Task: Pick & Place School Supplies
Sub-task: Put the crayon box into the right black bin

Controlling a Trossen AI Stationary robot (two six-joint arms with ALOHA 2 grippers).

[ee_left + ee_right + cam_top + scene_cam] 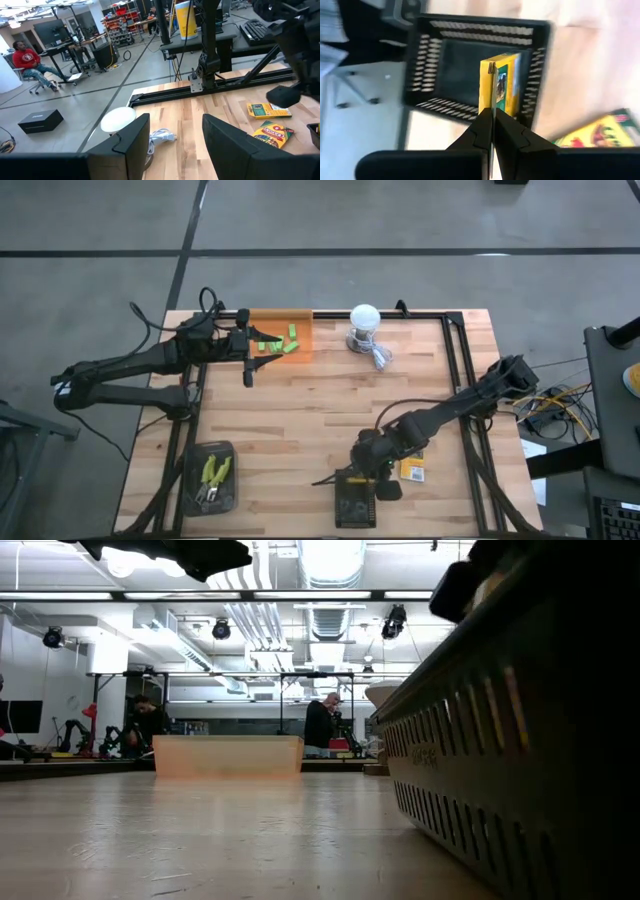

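- Right gripper (493, 131): fingers pressed together on the thin edge of a crayon box (501, 82), held edge-on over the black basket (470, 30).
- High view: right gripper (368, 465) sits at the near table edge, just above the basket (356, 505).
- Two more crayon boxes lie flat on the table just beside the basket; one (412, 470) shows in the high view, both (262, 109) (272, 134) in the left wrist view.
- Left gripper (249, 360): at the far left of the table, beside the orange tray (300, 320), fingers (127, 145) apart, nothing between them.
- Green blocks (277, 344) lie in the orange tray.
- Two pliers (213, 472) lie in the dark tray (190, 498) at the near left corner.
- White bulb (365, 317) with cable stands at the far edge, right of the orange tray.
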